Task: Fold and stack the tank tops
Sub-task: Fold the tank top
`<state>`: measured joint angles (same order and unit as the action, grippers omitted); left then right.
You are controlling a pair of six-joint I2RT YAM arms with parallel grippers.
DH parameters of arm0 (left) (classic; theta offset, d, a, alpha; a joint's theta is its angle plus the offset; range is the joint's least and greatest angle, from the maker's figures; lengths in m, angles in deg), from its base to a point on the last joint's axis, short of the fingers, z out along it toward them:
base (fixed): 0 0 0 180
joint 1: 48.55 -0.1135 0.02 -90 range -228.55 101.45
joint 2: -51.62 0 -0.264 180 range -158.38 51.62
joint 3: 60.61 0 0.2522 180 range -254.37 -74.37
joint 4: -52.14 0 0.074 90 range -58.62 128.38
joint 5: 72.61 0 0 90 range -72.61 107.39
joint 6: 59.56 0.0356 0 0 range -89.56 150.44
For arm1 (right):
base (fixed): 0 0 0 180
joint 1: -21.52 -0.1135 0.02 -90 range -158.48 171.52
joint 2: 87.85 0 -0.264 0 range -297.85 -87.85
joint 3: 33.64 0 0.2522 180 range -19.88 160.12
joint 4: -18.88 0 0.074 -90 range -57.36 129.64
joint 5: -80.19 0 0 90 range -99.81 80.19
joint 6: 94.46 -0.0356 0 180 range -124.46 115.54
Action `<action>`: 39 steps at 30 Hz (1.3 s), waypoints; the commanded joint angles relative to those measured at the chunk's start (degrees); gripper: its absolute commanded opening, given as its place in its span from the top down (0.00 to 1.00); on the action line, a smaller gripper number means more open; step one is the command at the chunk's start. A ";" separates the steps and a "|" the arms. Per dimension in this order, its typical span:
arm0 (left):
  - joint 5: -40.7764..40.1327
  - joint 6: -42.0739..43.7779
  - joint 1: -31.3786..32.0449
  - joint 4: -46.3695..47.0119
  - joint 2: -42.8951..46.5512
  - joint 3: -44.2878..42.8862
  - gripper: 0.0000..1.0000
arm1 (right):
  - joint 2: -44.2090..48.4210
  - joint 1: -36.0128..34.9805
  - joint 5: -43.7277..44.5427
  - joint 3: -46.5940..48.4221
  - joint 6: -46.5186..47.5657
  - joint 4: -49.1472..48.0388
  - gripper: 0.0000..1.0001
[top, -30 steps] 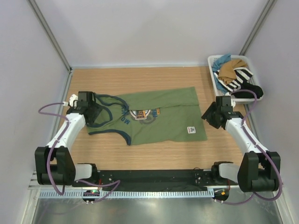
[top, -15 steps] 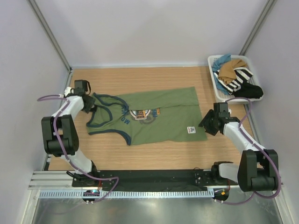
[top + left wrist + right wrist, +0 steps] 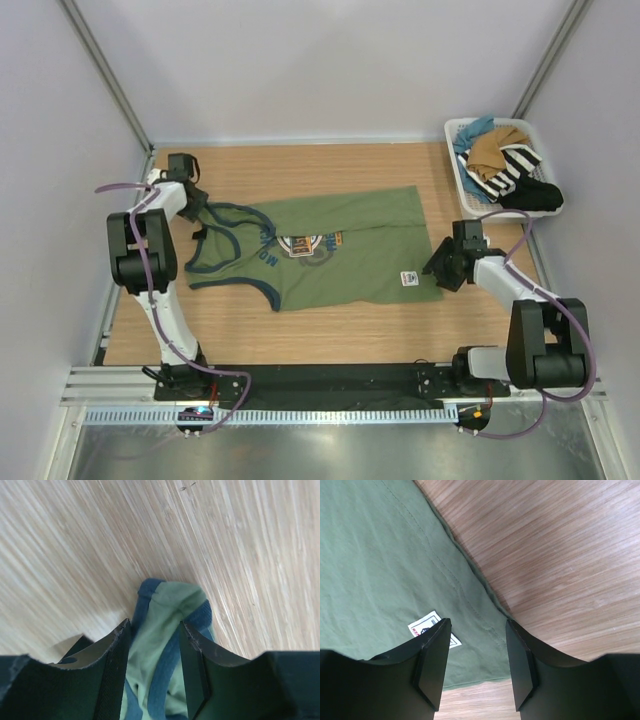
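The olive green tank top [image 3: 340, 250] lies flat on the wooden table, straps to the left and hem to the right. My left gripper [image 3: 195, 205] is at its far strap. In the left wrist view the strap [image 3: 170, 600], with blue-grey trim, lies between the two fingers [image 3: 154, 625], which stand apart on either side of it, and its end pokes out past the tips. My right gripper [image 3: 441, 268] hangs open over the near right hem corner [image 3: 485, 650], beside a white label [image 3: 420, 628]. The tan-brown tank top [image 3: 490, 150] is bunched in the basket.
A white basket [image 3: 455, 165] stands at the far right corner with a black-and-white striped garment [image 3: 515, 165], a black garment [image 3: 535, 195] and a bit of blue cloth. White walls close in the table on three sides.
My left arm swung out to the far left, bringing its gripper from the near straps to the far strap, and its jaws narrowed. My right gripper dropped a little toward the hem corner.
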<state>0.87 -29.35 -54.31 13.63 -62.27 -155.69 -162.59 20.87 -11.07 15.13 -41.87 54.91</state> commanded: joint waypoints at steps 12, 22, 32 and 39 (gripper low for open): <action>-3.79 0.90 -1.10 -1.53 -9.42 -9.38 1.00 | -7.00 -0.06 4.68 1.91 -0.47 -3.80 0.58; -8.45 -0.85 -4.35 -4.43 -8.02 -11.58 1.00 | -0.25 -0.15 12.15 0.77 -1.79 2.17 0.76; -5.99 2.57 -1.63 -4.51 -4.87 -11.94 0.31 | 4.69 -0.06 8.29 -0.29 -2.06 2.61 0.53; -8.44 1.52 -1.54 -6.79 6.98 -2.37 0.10 | 10.13 -0.15 6.53 0.68 0.14 4.54 0.44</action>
<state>-4.04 -27.60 -55.66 9.19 -64.19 -160.91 -155.84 20.63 -4.03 13.57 -43.36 58.58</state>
